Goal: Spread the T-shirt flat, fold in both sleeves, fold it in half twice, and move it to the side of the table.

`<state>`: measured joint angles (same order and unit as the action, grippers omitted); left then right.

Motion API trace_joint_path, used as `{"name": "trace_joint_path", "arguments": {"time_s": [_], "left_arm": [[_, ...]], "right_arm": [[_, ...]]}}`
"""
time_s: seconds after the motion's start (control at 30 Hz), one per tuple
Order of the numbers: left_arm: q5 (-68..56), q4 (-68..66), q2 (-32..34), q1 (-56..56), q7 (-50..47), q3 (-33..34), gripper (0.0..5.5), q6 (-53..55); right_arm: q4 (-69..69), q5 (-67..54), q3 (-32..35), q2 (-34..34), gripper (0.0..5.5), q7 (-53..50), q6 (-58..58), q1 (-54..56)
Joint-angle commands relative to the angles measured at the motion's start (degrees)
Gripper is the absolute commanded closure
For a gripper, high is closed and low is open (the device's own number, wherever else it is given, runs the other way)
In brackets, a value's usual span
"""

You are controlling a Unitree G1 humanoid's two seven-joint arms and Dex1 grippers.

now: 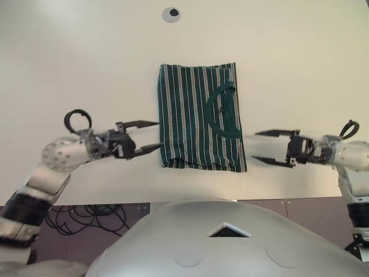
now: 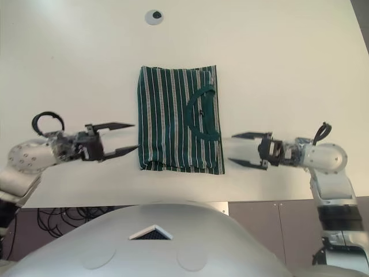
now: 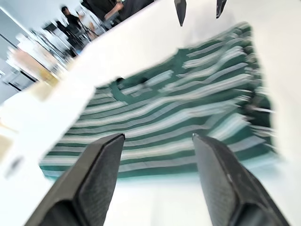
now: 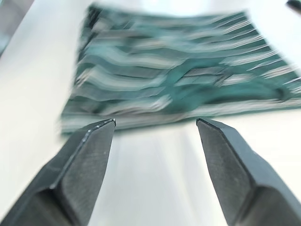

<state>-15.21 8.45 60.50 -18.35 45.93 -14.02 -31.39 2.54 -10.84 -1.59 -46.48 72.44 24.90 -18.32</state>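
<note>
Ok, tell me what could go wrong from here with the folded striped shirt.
The open left gripper sits at the edge of the green white-striped T-shirt: pinching only the top layer may undo the fold. The open right gripper is off the other edge; an uneven grab could skew it.

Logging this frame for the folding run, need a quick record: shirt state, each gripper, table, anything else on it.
T-shirt: green with white stripes, folded into a rectangle, neckline facing up, lying flat mid-table
left gripper: open, empty, at the T-shirt's left edge, contact unclear
right gripper: open, empty, just off the T-shirt's right edge
table: white
other: small round grey disc near the far edge
</note>
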Motion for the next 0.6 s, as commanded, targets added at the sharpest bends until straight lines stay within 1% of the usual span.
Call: {"name": "trace_joint_path", "arguments": {"time_s": [0.03,0.17,0.23,0.37,0.4,0.43,0.5,0.53,0.6], "left_arm": [[7.3,-2.7,2.4,-5.8,1.2,3.6,2.86,-3.4],[22.6,-10.5,-1.8,-5.4,-2.1,0.7,2.86,-11.9],[26.4,-13.3,-3.8,-4.4,-3.4,-0.6,2.86,-15.1],[38.1,-20.3,-7.1,0.2,-8.9,-2.8,2.86,-21.3],[38.9,-21.4,-7.6,1.0,-9.1,-3.7,2.86,-22.1],[39.6,-22.0,-8.1,1.7,-9.3,-4.5,3.00,-22.6],[41.5,-23.1,-9.4,3.7,-9.7,-6.5,3.35,-23.6],[42.5,-23.7,-10.2,4.8,-10.0,-7.4,3.61,-23.8],[43.2,-24.8,-11.4,6.5,-10.2,-9.2,3.88,-24.3]], "right_arm": [[6.4,7.9,-1.7,-2.0,2.33,-1.9,14.1,0.2],[8.4,7.9,-5.0,-2.1,2.33,-2.6,19.6,0.1],[9.3,8.9,-6.6,-1.8,2.33,-3.7,21.9,0.0],[11.5,12.2,-9.6,-0.5,2.33,-7.2,25.3,2.6],[11.9,12.5,-10.3,-0.2,2.33,-7.8,25.5,3.2],[12.4,12.7,-11.0,0.0,2.28,-8.2,25.8,3.8],[13.4,13.2,-12.8,0.0,2.64,-8.9,26.2,4.8],[13.8,13.3,-13.7,0.1,2.92,-9.2,26.2,5.3],[14.5,13.5,-15.3,0.3,3.22,-10.0,26.1,6.1]]}}
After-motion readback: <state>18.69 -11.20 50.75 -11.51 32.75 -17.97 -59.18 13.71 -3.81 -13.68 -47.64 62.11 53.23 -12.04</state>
